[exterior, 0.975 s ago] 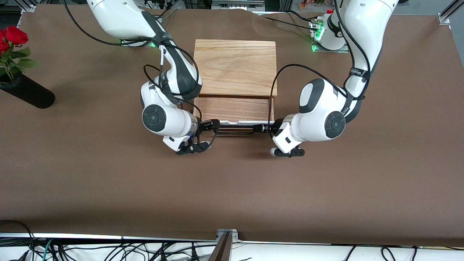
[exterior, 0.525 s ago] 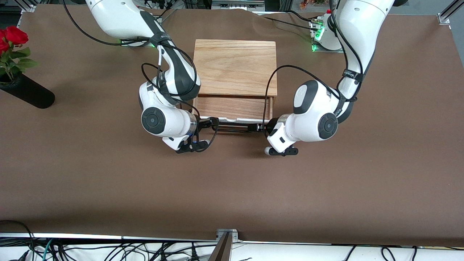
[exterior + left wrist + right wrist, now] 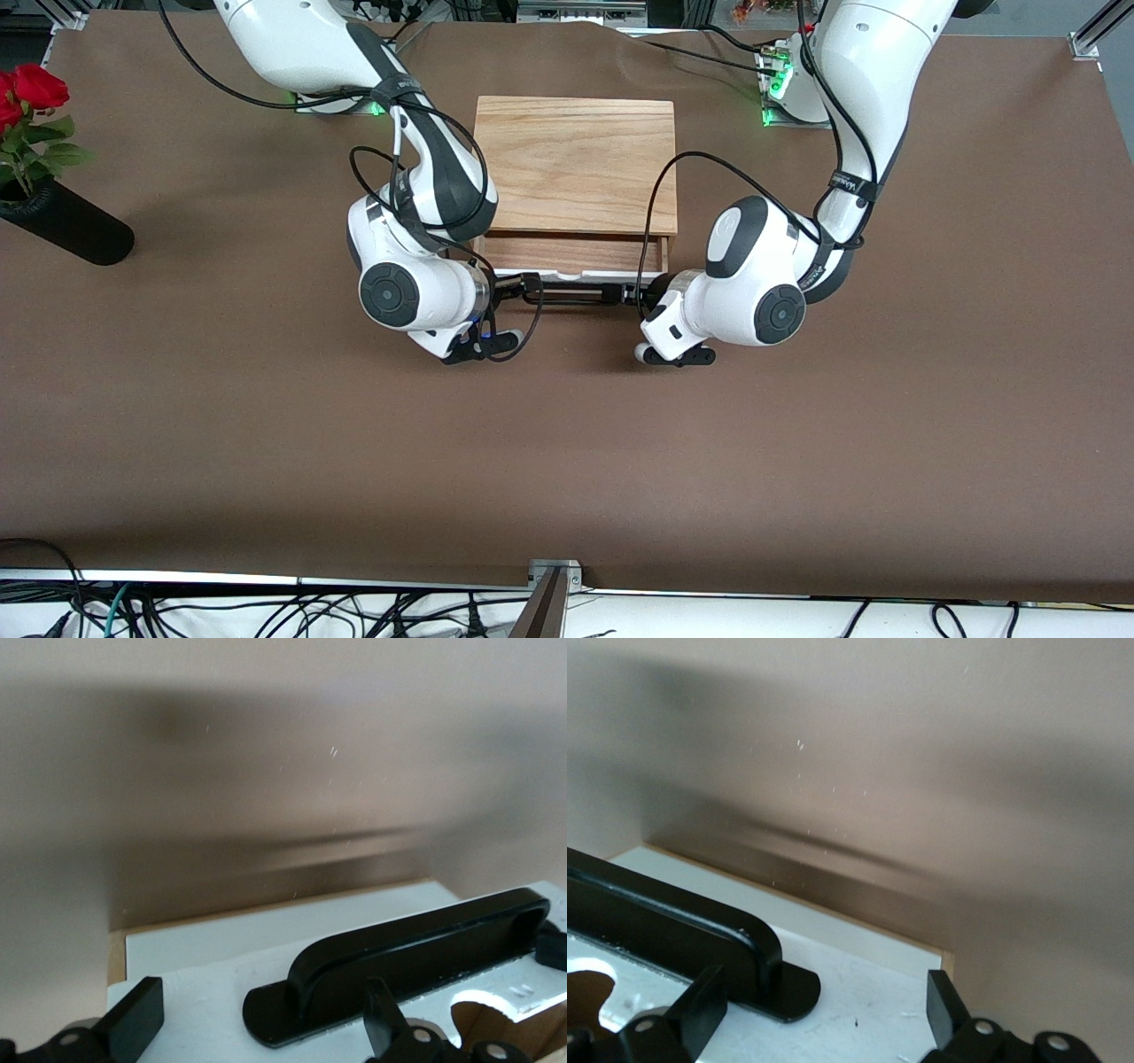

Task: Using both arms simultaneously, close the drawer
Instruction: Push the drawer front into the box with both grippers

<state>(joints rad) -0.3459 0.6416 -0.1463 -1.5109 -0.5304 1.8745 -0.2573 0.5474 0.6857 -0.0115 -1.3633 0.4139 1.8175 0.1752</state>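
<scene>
The cabinet point(image 3: 576, 164) was light wood with clear grain, matt. The drawer point(image 3: 571, 255) showed darker wood inside and a white painted front panel point(image 3: 266, 939), slightly scuffed. Its handle point(image 3: 399, 952) was glossy black. The table point(image 3: 567, 461) was covered in matt brown paper-like sheet.

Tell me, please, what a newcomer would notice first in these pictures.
Two large white robot arms meet at the light-wood box cabinet mid-table. The left gripper and right gripper sit at the ends of the black bar handle of its partly open white-fronted drawer.
</scene>
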